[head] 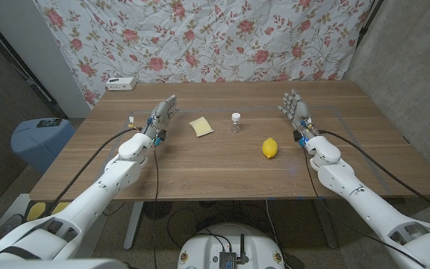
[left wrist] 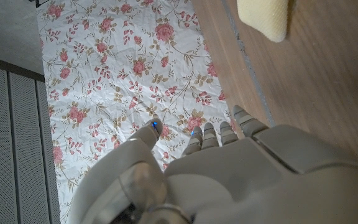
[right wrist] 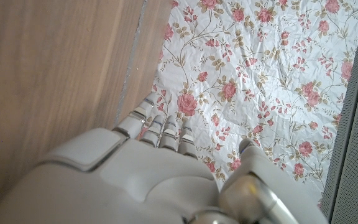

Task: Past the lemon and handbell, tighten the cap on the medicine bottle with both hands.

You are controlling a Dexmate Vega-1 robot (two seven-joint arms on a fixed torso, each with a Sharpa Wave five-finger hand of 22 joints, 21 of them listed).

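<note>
Both hands are empty w/ fingers apart and extended: left hand (head: 160, 117) and right hand (head: 295, 110) stand well apart at either side of the table (head: 200, 168), prob. parked wide so the middle stays free for a two-handed approach. The medicine bottle (head: 236, 123) stands upright roughly midway btwn them, nearer neither, cap up, so one hand could steady the body while the other turns the cap. A lemon (head: 270, 149) lies btwn bottle and right hand, a yellow sponge (head: 201, 127) just inside the left hand; no handbell seen.

Yellow lemon (head: 270, 148), rose-patterned cloth (head: 222, 37), brown wooden table (head: 200, 168).
</note>
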